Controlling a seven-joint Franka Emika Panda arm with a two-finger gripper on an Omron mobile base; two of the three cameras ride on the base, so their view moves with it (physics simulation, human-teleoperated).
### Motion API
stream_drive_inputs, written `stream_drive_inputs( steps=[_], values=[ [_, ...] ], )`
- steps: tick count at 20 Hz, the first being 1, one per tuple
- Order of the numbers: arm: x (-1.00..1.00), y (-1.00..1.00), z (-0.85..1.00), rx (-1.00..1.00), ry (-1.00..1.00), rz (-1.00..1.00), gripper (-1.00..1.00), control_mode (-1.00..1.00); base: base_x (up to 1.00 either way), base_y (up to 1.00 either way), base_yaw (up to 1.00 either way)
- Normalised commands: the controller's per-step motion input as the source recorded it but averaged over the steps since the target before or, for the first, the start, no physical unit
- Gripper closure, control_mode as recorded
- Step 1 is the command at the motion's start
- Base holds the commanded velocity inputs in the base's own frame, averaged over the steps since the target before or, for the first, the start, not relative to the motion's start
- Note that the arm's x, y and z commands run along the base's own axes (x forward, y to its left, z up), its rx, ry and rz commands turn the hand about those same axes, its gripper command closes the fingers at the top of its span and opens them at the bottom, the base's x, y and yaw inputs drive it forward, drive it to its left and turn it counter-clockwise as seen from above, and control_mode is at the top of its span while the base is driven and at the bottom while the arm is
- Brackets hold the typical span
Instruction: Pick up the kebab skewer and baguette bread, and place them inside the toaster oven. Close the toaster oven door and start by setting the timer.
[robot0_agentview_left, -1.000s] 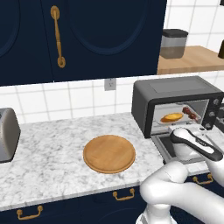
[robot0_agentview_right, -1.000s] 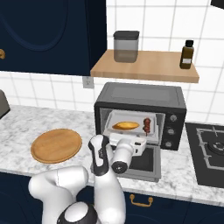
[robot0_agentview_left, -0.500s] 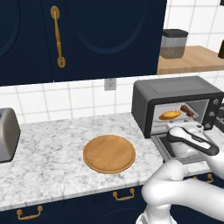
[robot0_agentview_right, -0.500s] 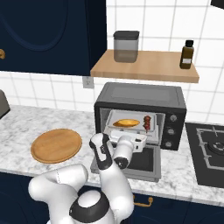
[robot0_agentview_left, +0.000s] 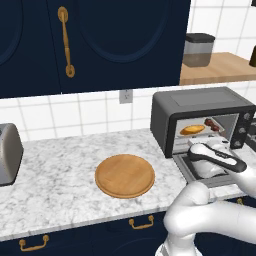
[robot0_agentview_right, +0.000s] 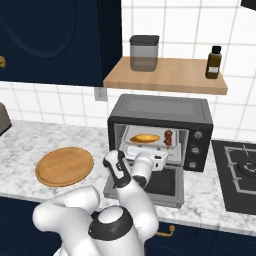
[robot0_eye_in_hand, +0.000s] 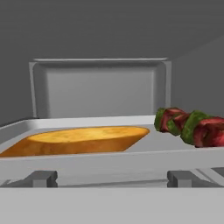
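Bread and meat sit side by side in the toaster oven (robot0_agentview_right: 160, 131): one baguette bread (robot0_eye_in_hand: 81, 140) lying flat on the pale tray (robot0_eye_in_hand: 109, 159), and one kebab skewer (robot0_eye_in_hand: 192, 126) just beside it toward the oven's knob side. In the hand view the two look close but not touching, the skewer's red and green chunks resting near the tray's front lip. From the right base view the golden loaf (robot0_agentview_right: 145, 137) shows through the opening with the dark red skewer (robot0_agentview_right: 168, 138) to its right.

One toaster oven door (robot0_agentview_right: 162, 185) hangs dropped down flat in front of the oven, wide open. The gripper (robot0_agentview_right: 159, 161) hovers over that door, just at the mouth of the oven, with its jaws spread wide and nothing between them. In the left base view the hand (robot0_agentview_left: 212, 159) sits right in front of the opening.

I count three knobs (robot0_agentview_right: 194, 149) down the oven's right panel. On the marble counter (robot0_agentview_left: 55, 170) lies one round wooden plate (robot0_agentview_left: 124, 175), bare, well apart from the oven. One silver toaster (robot0_agentview_left: 9, 154) stands at the counter's far left. The wooden shelf (robot0_agentview_right: 165, 80) above carries one grey canister (robot0_agentview_right: 144, 52) and one brown bottle (robot0_agentview_right: 213, 62).
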Motion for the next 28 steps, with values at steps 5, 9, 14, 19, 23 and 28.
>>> stream_drive_inputs(
  steps=[5,9,14,19,23,28],
  values=[
    [0.19,0.00,0.00,0.00,0.00,0.00,-1.00,-1.00,0.00,0.00,0.00],
    [0.30,0.00,0.00,0.00,0.00,0.00,-1.00,-1.00,0.00,0.00,0.00],
    [0.27,0.00,0.00,0.00,0.00,0.00,-1.00,-1.00,0.00,0.00,0.00],
    [0.32,0.00,0.00,0.00,0.00,0.00,-1.00,-1.00,0.00,0.00,0.00],
    [0.21,0.00,0.00,0.00,0.00,0.00,-1.00,-1.00,0.00,0.00,0.00],
    [-0.22,0.00,0.00,0.00,0.00,0.00,-1.00,-1.00,0.00,0.00,0.00]
  ],
)
